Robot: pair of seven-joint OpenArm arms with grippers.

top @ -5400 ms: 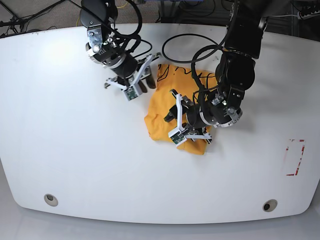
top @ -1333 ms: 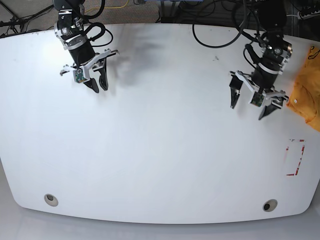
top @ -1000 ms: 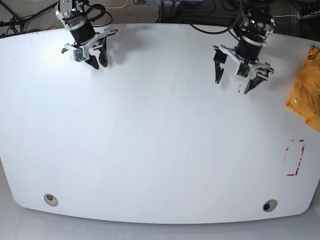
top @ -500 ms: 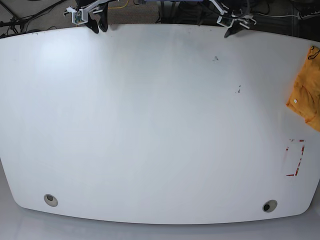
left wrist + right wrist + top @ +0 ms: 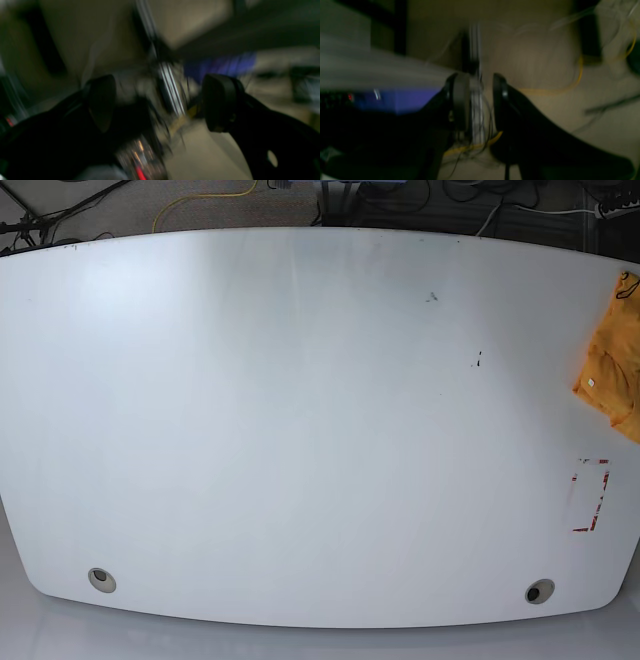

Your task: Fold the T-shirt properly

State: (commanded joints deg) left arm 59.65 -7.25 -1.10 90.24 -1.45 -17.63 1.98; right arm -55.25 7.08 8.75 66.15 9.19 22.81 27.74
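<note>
The T-shirt (image 5: 612, 360) overhung the surface's (image 5: 300, 430) right edge and might slip; left gripper (image 5: 160, 102) wide, right gripper (image 5: 476, 102) narrow, both empty.

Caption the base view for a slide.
White table with the orange-yellow T-shirt bunched at its right edge; no arms in view.

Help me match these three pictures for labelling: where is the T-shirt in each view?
Base: the T-shirt lies at the right edge of the table, partly cut off by the frame.
Left wrist: not in it; only the blurred, open left pincer over floor and cables.
Right wrist: not in it; the right pincer stands narrowly parted.
Shared landmark: the yellow cable, which also shows in the right wrist view.
</note>
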